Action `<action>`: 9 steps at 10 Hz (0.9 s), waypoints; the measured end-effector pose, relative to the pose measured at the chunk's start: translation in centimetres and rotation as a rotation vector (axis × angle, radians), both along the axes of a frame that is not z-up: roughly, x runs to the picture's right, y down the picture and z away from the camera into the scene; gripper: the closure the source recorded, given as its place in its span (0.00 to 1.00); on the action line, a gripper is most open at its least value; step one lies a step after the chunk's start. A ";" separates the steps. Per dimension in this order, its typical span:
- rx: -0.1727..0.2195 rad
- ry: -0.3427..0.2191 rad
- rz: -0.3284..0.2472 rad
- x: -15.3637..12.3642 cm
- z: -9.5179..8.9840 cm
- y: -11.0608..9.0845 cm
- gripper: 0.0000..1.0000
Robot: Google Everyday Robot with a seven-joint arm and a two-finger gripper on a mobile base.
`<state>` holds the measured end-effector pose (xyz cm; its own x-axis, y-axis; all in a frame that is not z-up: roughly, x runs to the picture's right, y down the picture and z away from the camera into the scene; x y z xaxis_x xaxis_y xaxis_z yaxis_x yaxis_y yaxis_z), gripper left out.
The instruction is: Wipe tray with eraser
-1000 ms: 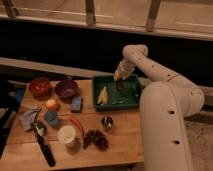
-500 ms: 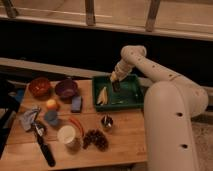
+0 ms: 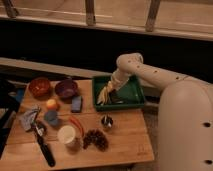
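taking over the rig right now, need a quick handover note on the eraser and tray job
Gripper: above the green tray, jaws shut on the eraser, a small dark block.
Tray: at the back right of the wooden table; a yellowish item lies along its left side.
Done: eraser picked up and brought over the tray.
Left: how much of the floor has been wiped cannot be told; cover the rest, then let go of the eraser.

Glossy green plastic tray on a matt wooden table, under the shut claw.
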<state>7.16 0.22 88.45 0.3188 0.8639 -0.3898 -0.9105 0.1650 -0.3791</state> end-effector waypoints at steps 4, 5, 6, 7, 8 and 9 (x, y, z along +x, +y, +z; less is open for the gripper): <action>0.009 0.071 0.031 3.0 1.8 -2.0 1.00; 0.015 0.071 0.039 3.9 2.8 -3.5 1.00; 0.022 0.061 0.041 4.3 3.8 -5.0 1.00; 0.027 0.041 0.035 4.2 4.6 -6.4 1.00; 0.029 0.025 0.028 3.9 5.0 -7.0 1.00; 0.030 0.005 0.018 3.6 5.2 -7.4 1.00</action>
